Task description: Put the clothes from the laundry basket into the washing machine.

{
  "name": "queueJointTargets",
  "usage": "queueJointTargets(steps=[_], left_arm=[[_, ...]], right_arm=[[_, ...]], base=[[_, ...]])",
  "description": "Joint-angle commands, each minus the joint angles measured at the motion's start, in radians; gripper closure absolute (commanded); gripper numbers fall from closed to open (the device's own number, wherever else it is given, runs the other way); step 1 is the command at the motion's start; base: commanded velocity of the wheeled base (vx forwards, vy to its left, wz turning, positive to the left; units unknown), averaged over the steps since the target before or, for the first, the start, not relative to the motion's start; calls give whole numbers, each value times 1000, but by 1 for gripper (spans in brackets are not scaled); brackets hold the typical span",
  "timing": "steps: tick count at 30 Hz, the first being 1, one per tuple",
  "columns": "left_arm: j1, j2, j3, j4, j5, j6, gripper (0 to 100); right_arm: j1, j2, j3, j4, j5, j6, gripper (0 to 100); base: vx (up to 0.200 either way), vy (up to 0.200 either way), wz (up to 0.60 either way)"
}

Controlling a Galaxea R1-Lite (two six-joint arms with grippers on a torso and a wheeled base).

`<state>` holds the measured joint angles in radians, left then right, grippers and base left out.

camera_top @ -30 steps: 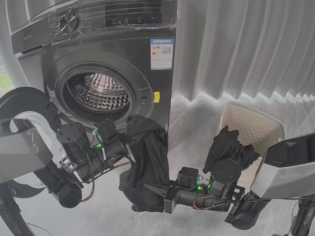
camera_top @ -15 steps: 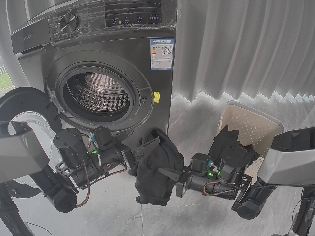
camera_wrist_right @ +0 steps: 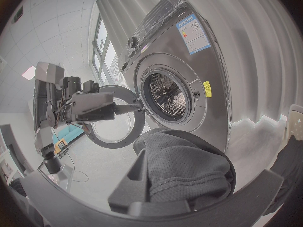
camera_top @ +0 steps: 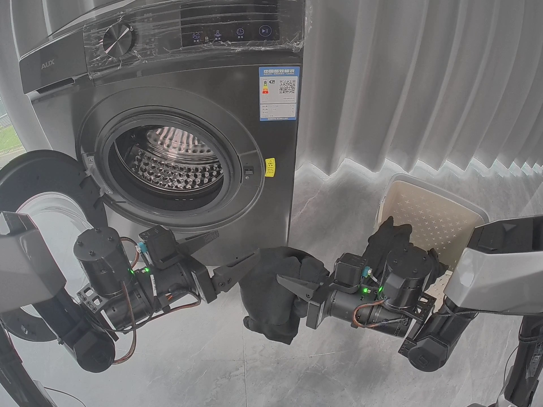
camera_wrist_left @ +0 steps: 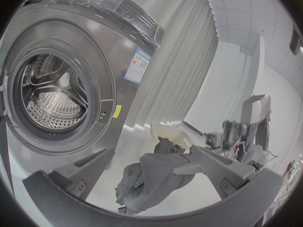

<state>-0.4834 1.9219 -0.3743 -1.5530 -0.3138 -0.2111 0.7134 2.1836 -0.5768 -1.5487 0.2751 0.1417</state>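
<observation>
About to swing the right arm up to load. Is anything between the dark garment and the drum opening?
The door is swung open and the drum opening looks clear. The open left gripper sits beside the dark garment in the right gripper, below the opening, and may crowd the path.

A dark grey knit garment [camera_top: 274, 303] is hanging in a bunched wad from the right gripper [camera_top: 284, 292], which is clamping it above the floor [camera_top: 339, 210], just in front of the washing machine's lower right corner. The grey front-loading washing machine [camera_top: 169, 80] is standing with its round door [camera_top: 39, 199] hanging wide open on the left, its perforated steel drum [camera_top: 175, 162] showing through the opening. The cream laundry basket [camera_top: 438, 216] is sitting on the floor well to the machine's right, and a black garment [camera_top: 390, 241] is draping over its near left rim.
</observation>
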Motion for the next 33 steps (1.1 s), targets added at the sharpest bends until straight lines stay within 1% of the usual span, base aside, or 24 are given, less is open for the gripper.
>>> queueJointTargets(steps=[1,2,3,4,5,6,8,10,11,12,13,14,19,22,26,28,33], left_arm=[[26,-6,37,-2,-45,48,0],[34,-6,46,-2,-70,67,0],[43,-4,58,-2,-99,96,0],[49,-3,67,-2,-120,117,0],[57,0,74,-1,-142,137,0],[69,2,87,-1,-172,164,0],[82,5,101,-1,-209,188,0],[95,17,113,-1,-234,216,0],[98,29,118,-1,-237,231,0],[98,29,120,-1,-237,233,0],[100,51,115,-1,-235,252,0],[100,62,112,-2,-235,257,0],[88,101,87,-4,-225,257,0],[62,124,48,-2,-191,251,0],[35,158,8,-2,-168,243,0],[34,167,1,-2,-165,243,0],[19,220,-63,-2,-162,237,0]], right_arm=[[4,-1,-31,-1,-5,33,100],[4,-2,-41,-1,-7,52,100],[6,-2,-57,-1,-13,70,100],[9,-4,-69,1,-22,84,100],[15,-5,-81,1,-36,96,100],[21,-5,-101,2,-57,118,100],[29,-7,-126,7,-80,148,100],[37,-10,-144,10,-88,174,100],[38,-13,-147,13,-88,185,100],[38,-13,-147,13,-88,187,100],[40,-18,-150,13,-88,194,100],[40,-18,-153,15,-88,196,100],[40,-18,-166,15,-89,202,100],[54,-22,-169,15,-94,213,100],[70,-25,-172,15,-96,225,100],[74,-25,-173,15,-96,225,100],[86,-24,-183,16,-106,226,100]], base=[[0,0,0],[0,0,0],[0,0,0],[0,0,0],[0,0,0],[0,0,0],[0,0,0],[0,0,0],[0,0,0],[0,0,0],[0,0,0],[0,0,0],[0,0,0],[0,0,0],[0,0,0],[0,0,0],[0,0,0]])
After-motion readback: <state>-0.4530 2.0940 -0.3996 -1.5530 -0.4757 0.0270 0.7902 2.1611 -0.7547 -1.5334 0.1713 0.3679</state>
